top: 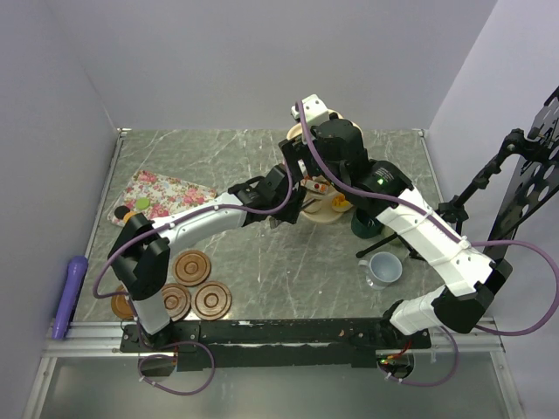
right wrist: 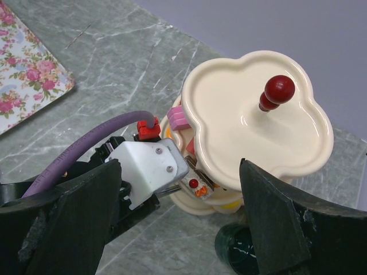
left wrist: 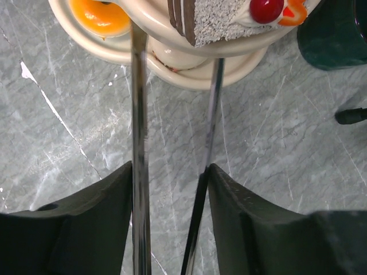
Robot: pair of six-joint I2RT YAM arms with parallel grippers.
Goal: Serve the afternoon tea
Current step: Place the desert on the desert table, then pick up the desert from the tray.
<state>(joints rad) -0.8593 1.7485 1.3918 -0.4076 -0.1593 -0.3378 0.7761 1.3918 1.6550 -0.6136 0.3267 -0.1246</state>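
- Left arm [top: 201, 218] stretches across the worktop [top: 262, 262], jaws grasping tongs [left wrist: 139, 114] whose tips reach the stand [right wrist: 229, 103].
- Right arm [top: 428, 231] bends over the stand, jaws spread wide, holding nothing.

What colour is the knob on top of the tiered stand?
Knob: dark red, best in the right wrist view.

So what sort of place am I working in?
Likely a lab test cell: plain walls box in a marble-look table, with a mounting rail along its near edge and a black rack beside it.
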